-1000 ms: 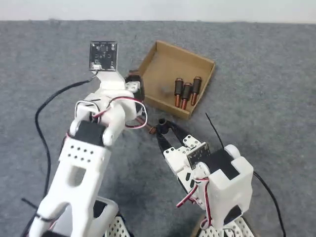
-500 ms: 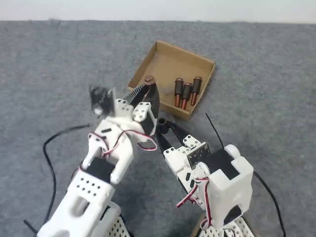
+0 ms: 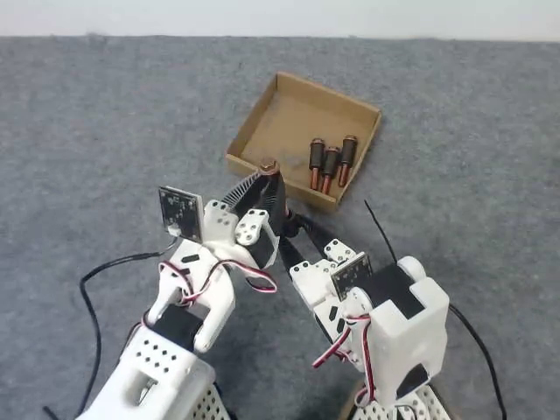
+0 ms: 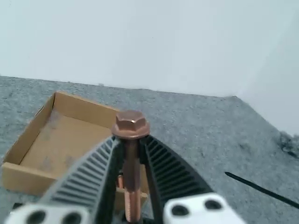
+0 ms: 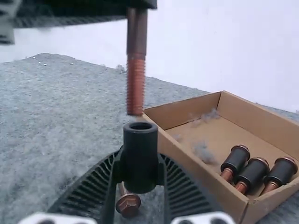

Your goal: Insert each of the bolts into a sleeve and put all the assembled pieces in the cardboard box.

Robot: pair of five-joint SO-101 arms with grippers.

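Left gripper [image 4: 131,142] clenched on bolt [image 4: 131,125], head above fingers [image 4: 91,175], tip just above sleeve [image 5: 139,142]. Right gripper [image 5: 140,161] grasped sleeve upright between fingers [image 5: 88,191]. 3 assembled pieces [image 5: 252,170] lay in cardboard box [image 5: 201,168].

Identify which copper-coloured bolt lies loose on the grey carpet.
The bare copper-coloured hex-head bolt on the grey carpet close by the right gripper. A second bolt stands clamped in the left gripper; three black-sleeved bolts lie in the cardboard box.

hand [image 4: 130,145]: clamped on bolt [image 4: 131,125]; ribbed fingers [image 4: 88,179] either side of the shank
bolt: upright; hex head up
box [image 4: 70,105]: behind hand; on grey bench [image 4: 201,126]
cable [image 4: 261,187]: black; on bench
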